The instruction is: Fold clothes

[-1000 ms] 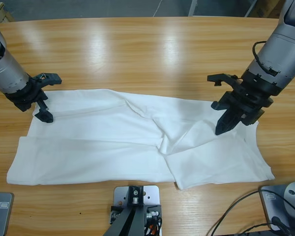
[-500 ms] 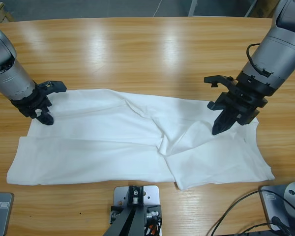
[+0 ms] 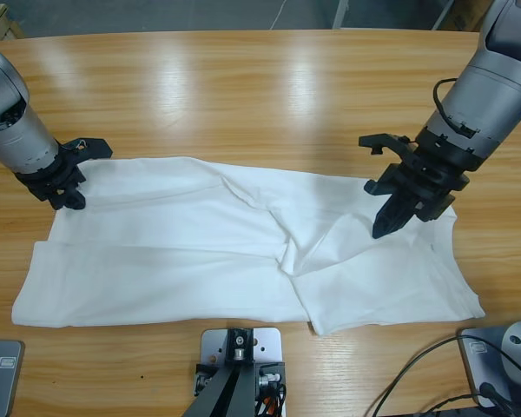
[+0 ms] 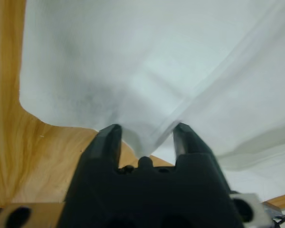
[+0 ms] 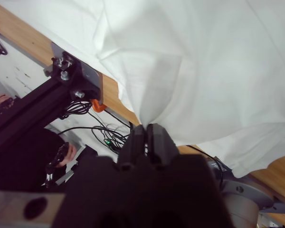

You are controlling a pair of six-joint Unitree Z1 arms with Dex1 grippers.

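One T-shirt (image 3: 200, 252) — two claws (image 3: 69, 184) (image 3: 398, 208)

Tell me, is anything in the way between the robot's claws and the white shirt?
Nothing visible is. The right gripper is already pinching the T-shirt, and the left gripper has the shirt's edge between its open jaws.

long wooden tabletop (image 3: 260, 95) with glossy light reflections on its far half. grey floor (image 3: 156, 16) beyond its far edge. black cables (image 3: 417, 378) at the near right edge. in the right wrist view, tangled black cables (image 5: 92, 133) and an orange clip (image 5: 98, 105) beneath the tabletop edge.
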